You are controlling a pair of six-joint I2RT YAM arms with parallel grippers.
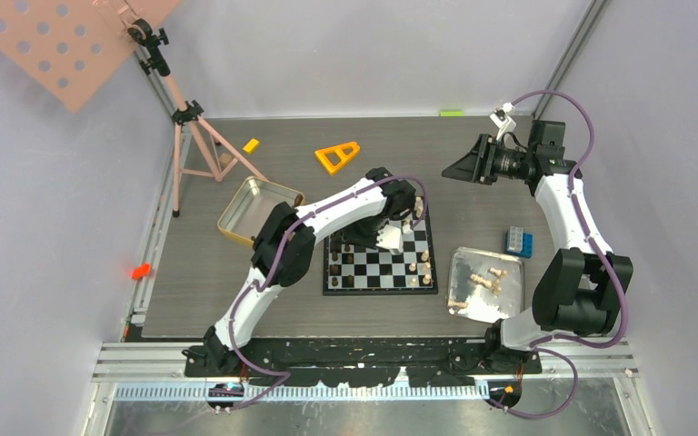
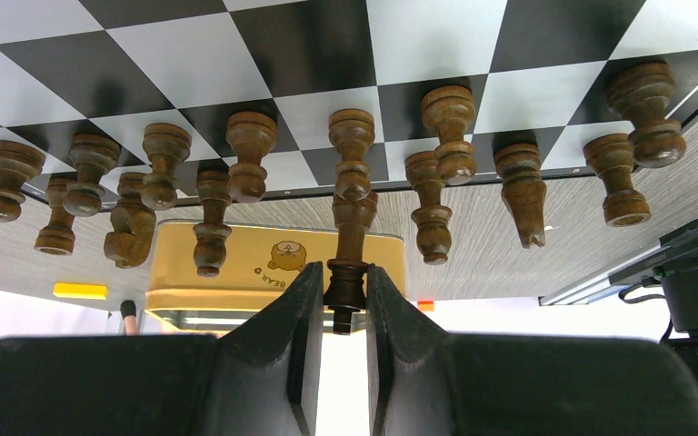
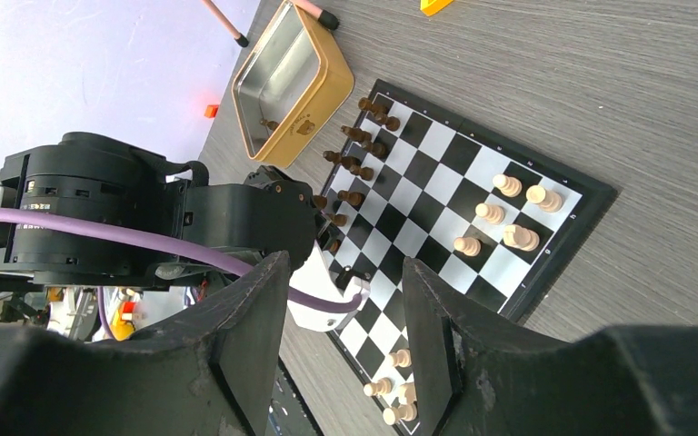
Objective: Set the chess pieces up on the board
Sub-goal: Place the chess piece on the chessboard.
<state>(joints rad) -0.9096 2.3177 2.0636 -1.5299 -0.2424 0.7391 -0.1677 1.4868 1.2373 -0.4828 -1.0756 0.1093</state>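
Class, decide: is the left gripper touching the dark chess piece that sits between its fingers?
Touching. The left wrist view shows the top of the dark chess piece pinched in the left gripper, with no gap at either finger.

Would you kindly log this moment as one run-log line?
left gripper: shut on dark chess piece at board edge | right gripper: open, empty | pale pieces in tray

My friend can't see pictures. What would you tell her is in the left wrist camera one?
The left gripper is shut on one dark brown chess piece. Past it, more dark brown pieces stand in two rough rows along the edge of the checkered board, with a gold tin showing a bear behind them.
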